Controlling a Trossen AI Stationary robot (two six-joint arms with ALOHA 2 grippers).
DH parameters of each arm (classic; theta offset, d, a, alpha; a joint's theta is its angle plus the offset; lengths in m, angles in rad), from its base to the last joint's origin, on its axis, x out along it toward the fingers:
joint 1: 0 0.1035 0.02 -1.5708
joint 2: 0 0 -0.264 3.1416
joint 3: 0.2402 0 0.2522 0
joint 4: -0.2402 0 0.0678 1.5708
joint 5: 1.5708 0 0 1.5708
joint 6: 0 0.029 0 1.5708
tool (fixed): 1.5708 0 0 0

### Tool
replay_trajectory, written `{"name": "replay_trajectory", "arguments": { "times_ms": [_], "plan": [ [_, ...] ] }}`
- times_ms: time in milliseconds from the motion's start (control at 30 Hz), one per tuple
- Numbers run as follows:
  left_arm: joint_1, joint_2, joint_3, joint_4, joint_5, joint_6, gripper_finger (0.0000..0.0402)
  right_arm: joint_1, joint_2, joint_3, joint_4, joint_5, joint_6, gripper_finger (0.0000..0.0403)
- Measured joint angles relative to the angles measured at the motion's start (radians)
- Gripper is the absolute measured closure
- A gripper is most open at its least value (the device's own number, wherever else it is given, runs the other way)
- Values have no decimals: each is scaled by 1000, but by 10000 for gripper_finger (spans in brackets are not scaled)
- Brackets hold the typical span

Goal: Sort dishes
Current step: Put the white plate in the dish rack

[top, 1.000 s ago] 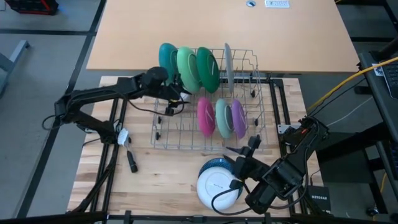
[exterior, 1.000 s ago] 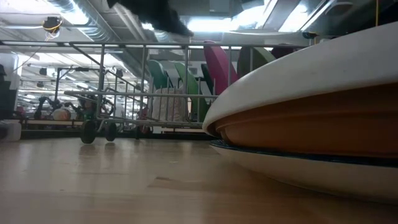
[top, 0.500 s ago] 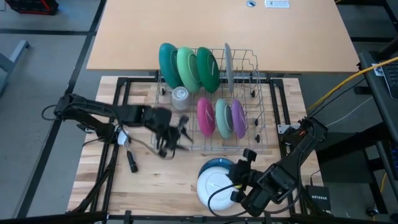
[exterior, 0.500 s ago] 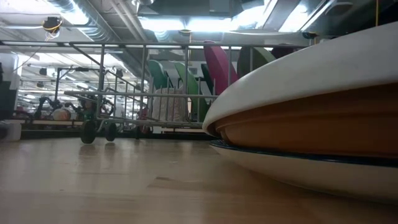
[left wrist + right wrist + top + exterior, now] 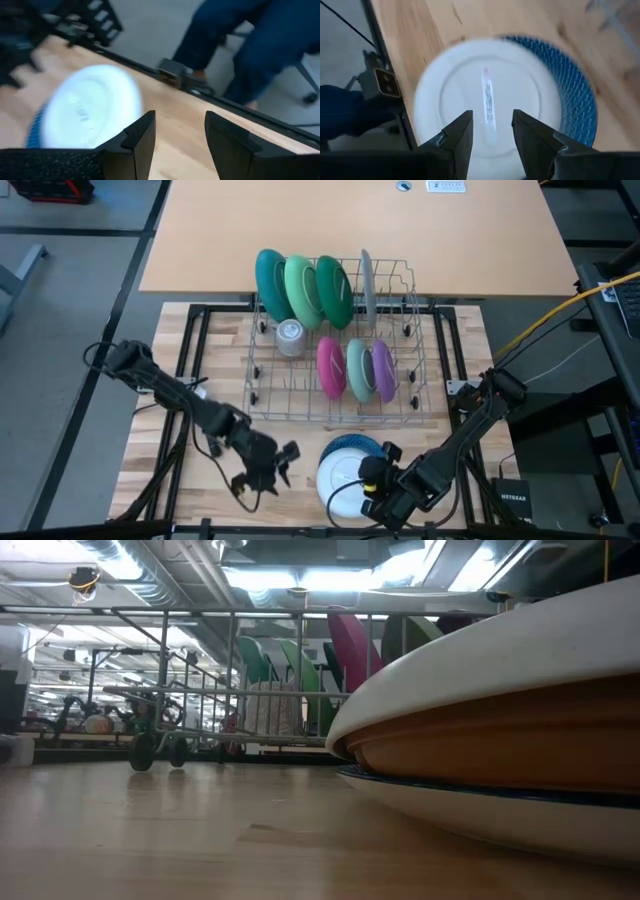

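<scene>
The left gripper is seen low over bare counter, jaws apart, nothing held. The right gripper hangs over the white bowl, jaws parted and empty. That upside-down bowl tops a stack with a blue one near the front edge. More dishes stand upright in the rack.

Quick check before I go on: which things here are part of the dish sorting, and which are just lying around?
Job:
- racked dishes: teal, two green, grey, pink, pale green, purple
- white dish stacked on blue dish
- wire rack
- small clear cup in the rack

Lying about:
- black marker
</scene>
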Motion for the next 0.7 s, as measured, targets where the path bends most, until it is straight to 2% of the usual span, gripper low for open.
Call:
{"name": "replay_trajectory", "arguments": {
  "times_ms": [100, 233, 400, 533, 700],
  "plan": [
    [-44, 62, 0, 26, -7, -9, 243, 0, 0, -42, -17, -38, 84, 259],
    [-87, 158, 0, 100, -87, -46, 243, 0, 0, -82, -45, -63, 191, 259],
    [-127, 248, -1, 153, -311, -41, 243, 0, 0, -128, -70, -95, 300, 259],
    [-149, 282, -1, 187, -494, -44, 243, 0, 0, -166, -79, -164, 373, 259],
    [-168, 303, -1, 238, -618, -37, 243, 0, 0, -209, -80, -240, 446, 259]
  ]
}}
